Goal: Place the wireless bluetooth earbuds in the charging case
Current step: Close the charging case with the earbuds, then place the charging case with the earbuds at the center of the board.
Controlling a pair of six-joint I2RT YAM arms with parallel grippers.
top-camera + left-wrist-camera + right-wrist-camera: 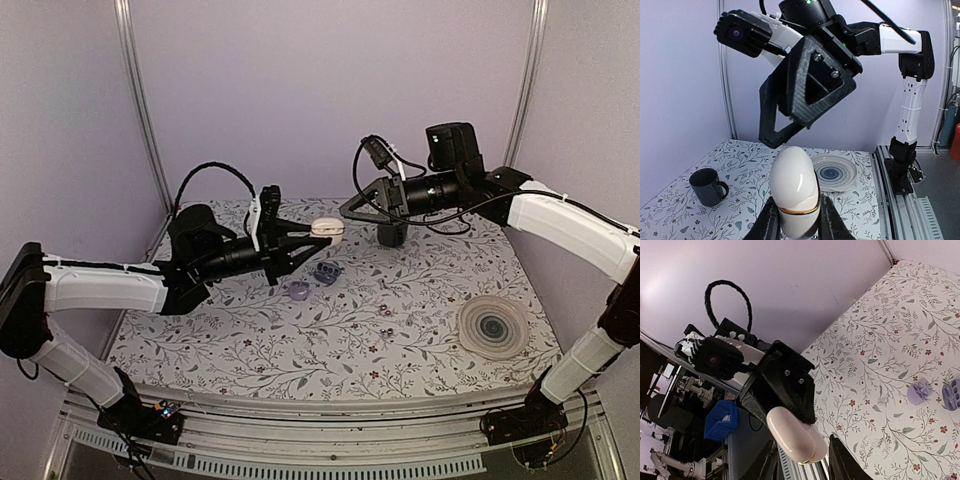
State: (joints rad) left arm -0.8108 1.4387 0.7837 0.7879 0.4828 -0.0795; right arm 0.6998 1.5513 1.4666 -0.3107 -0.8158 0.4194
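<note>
Your left end effector is clamped on the charging case, a pale glossy pebble held aloft over the far part of the tabletop, not resting on it. In the left wrist view the fingers pinch the short part below the dark seam. The longer rounded part sticks out past the fingertips, straight toward your right end effector.

From above, the case's long axis runs roughly along the line joining the two end effectors. The left one comes in from the left and the right one faces it from the right, just beside the dark mug.

The right is the free arm and is already very close. In its wrist view its two fingers stand apart with the case's end still just beyond their tips. A thin sliver of background shows on either side, so I judge it is not pressing yet, though that is hard to be sure of.

If the lid is next, you need the right fingers to close on the free part, clear of the seam. I cannot tell which side the hinge is on.

Two small lilac pieces lie on the tabletop below. No earbud is clearly visible.
</note>
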